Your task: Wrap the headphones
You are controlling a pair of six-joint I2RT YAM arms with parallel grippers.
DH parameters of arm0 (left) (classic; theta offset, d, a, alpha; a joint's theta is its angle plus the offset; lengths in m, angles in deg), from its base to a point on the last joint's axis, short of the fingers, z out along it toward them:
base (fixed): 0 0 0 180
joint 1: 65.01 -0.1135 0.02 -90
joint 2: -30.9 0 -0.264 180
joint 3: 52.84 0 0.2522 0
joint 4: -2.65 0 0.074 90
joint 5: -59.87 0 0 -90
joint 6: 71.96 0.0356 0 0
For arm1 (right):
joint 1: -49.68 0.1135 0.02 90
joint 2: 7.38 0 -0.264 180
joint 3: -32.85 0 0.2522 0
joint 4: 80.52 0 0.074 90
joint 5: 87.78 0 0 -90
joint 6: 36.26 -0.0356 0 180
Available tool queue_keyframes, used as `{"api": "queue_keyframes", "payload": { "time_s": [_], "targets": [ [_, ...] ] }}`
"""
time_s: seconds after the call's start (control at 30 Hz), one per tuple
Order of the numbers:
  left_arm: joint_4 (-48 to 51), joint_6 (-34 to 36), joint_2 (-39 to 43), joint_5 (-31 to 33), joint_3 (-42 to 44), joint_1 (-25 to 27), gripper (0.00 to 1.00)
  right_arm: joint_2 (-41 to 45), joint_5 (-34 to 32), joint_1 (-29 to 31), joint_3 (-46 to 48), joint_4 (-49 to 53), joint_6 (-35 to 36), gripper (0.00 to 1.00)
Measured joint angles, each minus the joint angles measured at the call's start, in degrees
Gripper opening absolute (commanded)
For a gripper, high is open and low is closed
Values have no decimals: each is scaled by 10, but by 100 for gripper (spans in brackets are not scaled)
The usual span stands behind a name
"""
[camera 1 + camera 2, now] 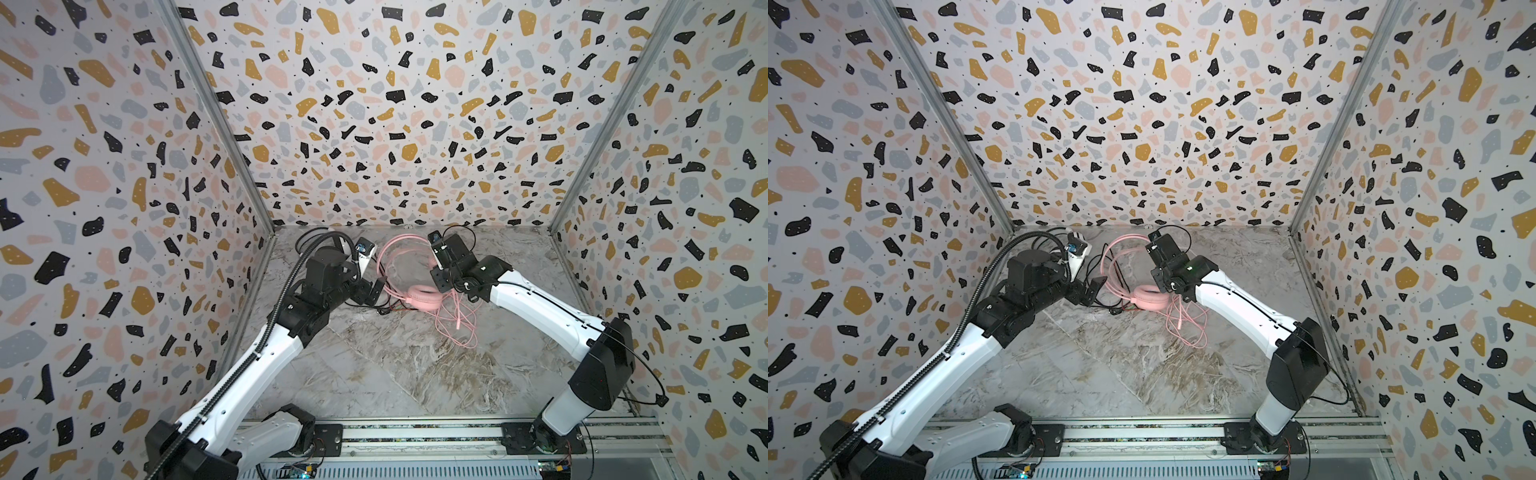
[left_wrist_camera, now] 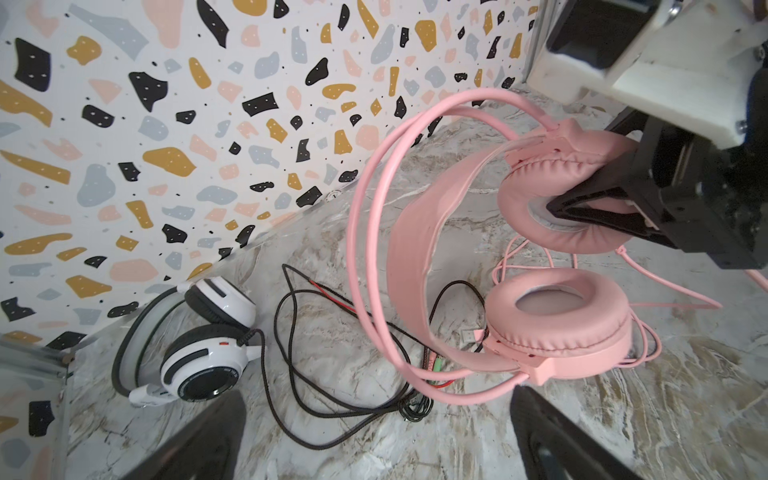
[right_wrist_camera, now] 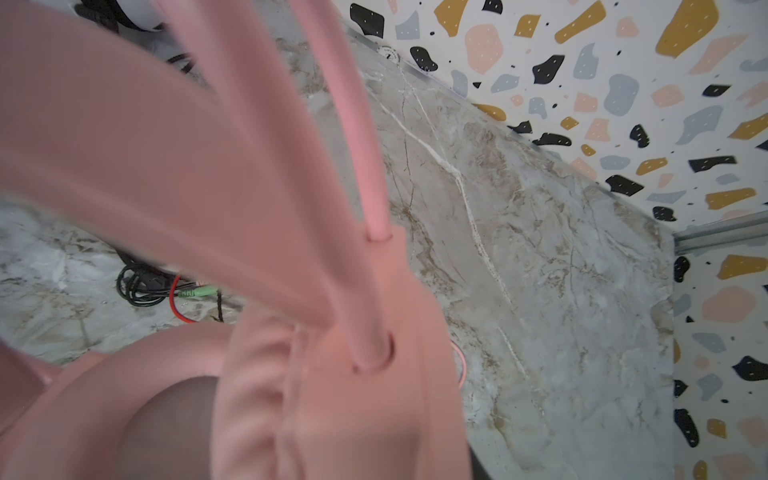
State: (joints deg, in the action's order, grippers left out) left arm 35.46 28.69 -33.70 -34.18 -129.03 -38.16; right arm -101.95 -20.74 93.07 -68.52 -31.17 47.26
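While right tool (image 2: pixel 582 199) pinches one padded earcup, pink headphones (image 2: pixel 415 249) tilted upward, left tool (image 1: pixel 371 292) gaping empty.

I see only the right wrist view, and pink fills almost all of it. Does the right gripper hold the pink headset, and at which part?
Observer: Yes. In the left wrist view the right gripper is shut on one ear cup of the pink headset, with one finger in the opening of the cushion.
Operator: Where is the left gripper?
Observer: In both top views the left gripper is open and holds nothing, just to the left of the pink headset.
Operator: Is the pink cable wrapped?
Observer: No. The pink cable lies in a loose tangle on the table, below the wrist of the right arm.
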Motion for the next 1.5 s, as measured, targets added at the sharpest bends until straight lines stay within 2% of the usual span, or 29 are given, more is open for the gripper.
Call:
{"api": "queue_keyframes", "payload": {
  "time_s": [0.13,0.3,0.53,0.8,1.1,1.5],
  "targets": [
    [6,20,-35,-17,-20,3,100,-10,-18,15,-8,5,14,18],
    [7,61,-38,-19,-20,3,100,-21,-20,28,-17,16,28,18],
    [8,112,-59,16,-29,3,100,-30,-19,53,-28,15,47,18],
    [14,124,-92,77,-45,3,100,-40,-1,69,-28,14,67,18],
    [19,128,-94,107,-37,11,98,-29,28,70,-23,3,79,19],
    [24,128,-101,130,-37,14,80,-13,46,72,-14,-1,85,19]
  ]
}}
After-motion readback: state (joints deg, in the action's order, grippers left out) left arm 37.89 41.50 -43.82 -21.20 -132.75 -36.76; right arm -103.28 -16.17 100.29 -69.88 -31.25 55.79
